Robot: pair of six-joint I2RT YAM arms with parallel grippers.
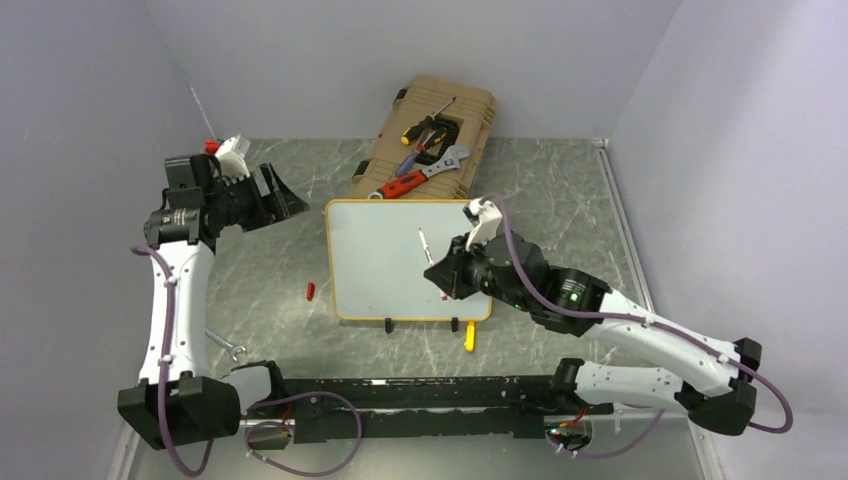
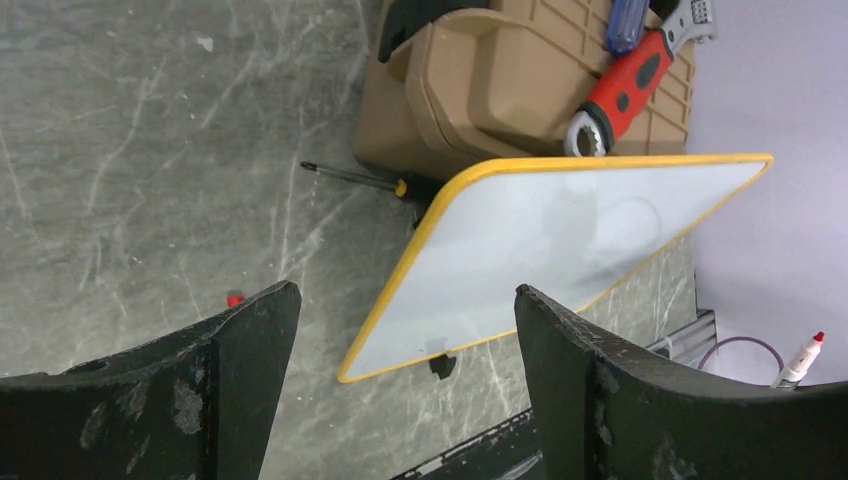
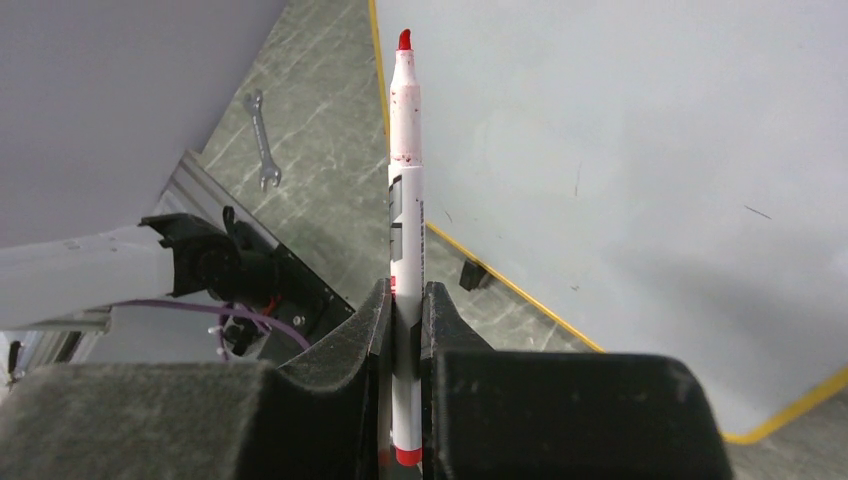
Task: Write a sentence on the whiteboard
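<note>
So we've got the right gripper [image 3: 405, 300] pinching the red marker [image 3: 404, 180], tip pointing over the blank whiteboard [image 1: 385, 265] propped at a slant below it mid-table, while our left gripper [image 1: 283, 200] hangs spread, well off left.

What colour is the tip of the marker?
Red. The marker shows its tip best in the right wrist view.

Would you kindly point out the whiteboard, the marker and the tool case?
whiteboard [image 1: 380, 260], top external view, bare white face
marker [image 3: 405, 130], right wrist view, white barrel
tool case [image 2: 500, 90], left wrist view, tan lid
</note>
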